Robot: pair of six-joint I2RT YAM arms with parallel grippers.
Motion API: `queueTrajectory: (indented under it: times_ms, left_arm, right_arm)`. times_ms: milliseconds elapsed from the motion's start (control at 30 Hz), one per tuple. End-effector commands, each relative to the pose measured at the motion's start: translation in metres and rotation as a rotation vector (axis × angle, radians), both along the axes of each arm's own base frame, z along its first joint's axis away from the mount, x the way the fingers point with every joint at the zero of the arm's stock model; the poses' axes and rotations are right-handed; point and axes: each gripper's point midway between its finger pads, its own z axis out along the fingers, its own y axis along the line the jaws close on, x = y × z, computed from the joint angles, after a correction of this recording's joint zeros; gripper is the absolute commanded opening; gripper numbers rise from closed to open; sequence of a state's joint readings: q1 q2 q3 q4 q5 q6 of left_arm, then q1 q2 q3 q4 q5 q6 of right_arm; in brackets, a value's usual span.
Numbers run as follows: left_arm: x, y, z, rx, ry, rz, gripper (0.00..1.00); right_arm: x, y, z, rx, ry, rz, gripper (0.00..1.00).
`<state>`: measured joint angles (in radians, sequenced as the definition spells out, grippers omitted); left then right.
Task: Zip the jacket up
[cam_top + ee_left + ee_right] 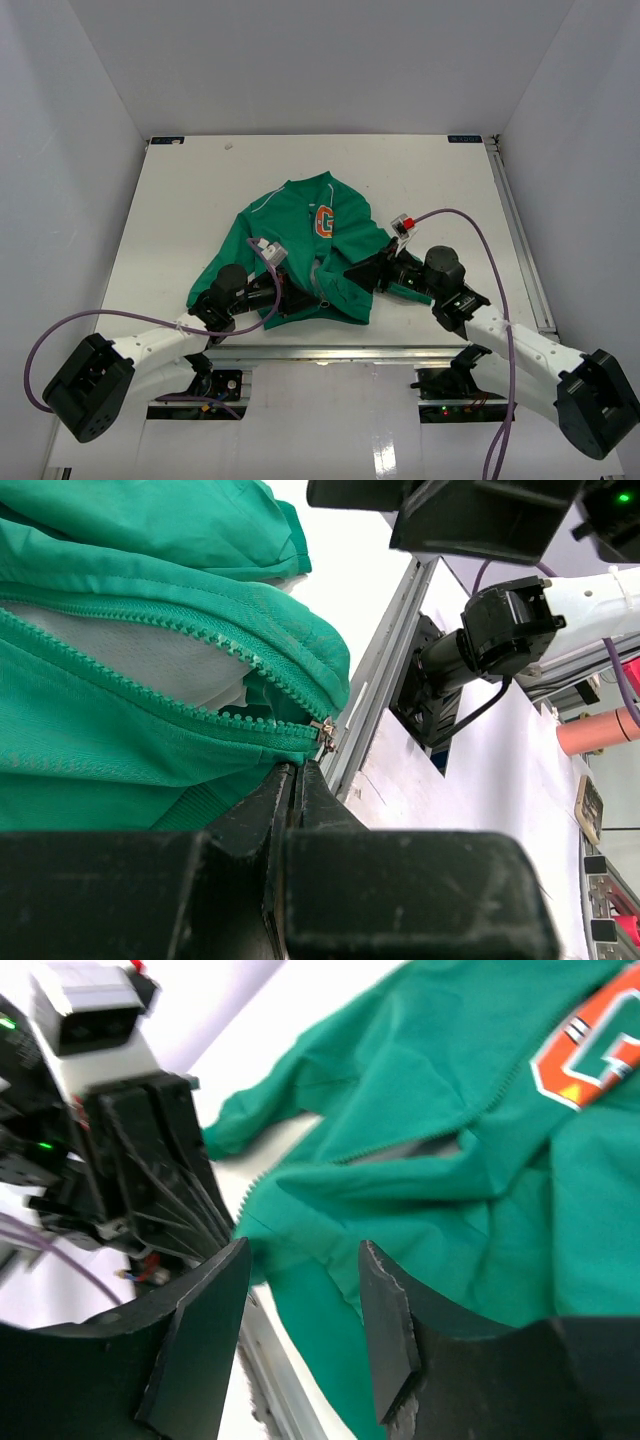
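Found jacket (300,250) lying front-up, unzipped above slider (324,732) at hem (190,805). Hold hem taut with left gripper (295,780), clamped shut on fabric just below slider. Bring right gripper (305,1260), part open and empty, right of slider, onto slider only; draw straight up, clear of loose fabric

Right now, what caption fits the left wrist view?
Left gripper pinches the jacket hem just below the unzipped zipper's bottom end.
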<state>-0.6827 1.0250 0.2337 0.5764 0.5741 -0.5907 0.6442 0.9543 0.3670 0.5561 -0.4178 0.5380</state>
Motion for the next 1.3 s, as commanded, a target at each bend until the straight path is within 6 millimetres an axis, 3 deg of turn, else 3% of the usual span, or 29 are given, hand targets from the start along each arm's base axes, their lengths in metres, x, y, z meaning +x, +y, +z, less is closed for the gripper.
queueTrajectory:
  times_ms: [0, 233, 433, 1267]
  left_arm:
    - [0.003, -0.003, 0.013, -0.025, -0.03, -0.01, 0.0]
    - [0.002, -0.004, 0.016, -0.034, -0.031, -0.014, 0.0]
    - [0.001, -0.003, 0.018, -0.038, -0.031, -0.014, 0.0]
    - [0.003, -0.005, 0.015, -0.034, -0.017, -0.01, 0.0]
  right_arm:
    - [0.002, -0.013, -0.019, -0.168, 0.014, -0.131, 0.49]
    - [-0.03, 0.014, -0.022, -0.229, -0.078, -0.043, 0.46]
    - [-0.041, 0.032, -0.025, -0.26, -0.13, 0.013, 0.38]
    - [-0.052, 0.055, -0.019, -0.246, -0.172, 0.037, 0.37]
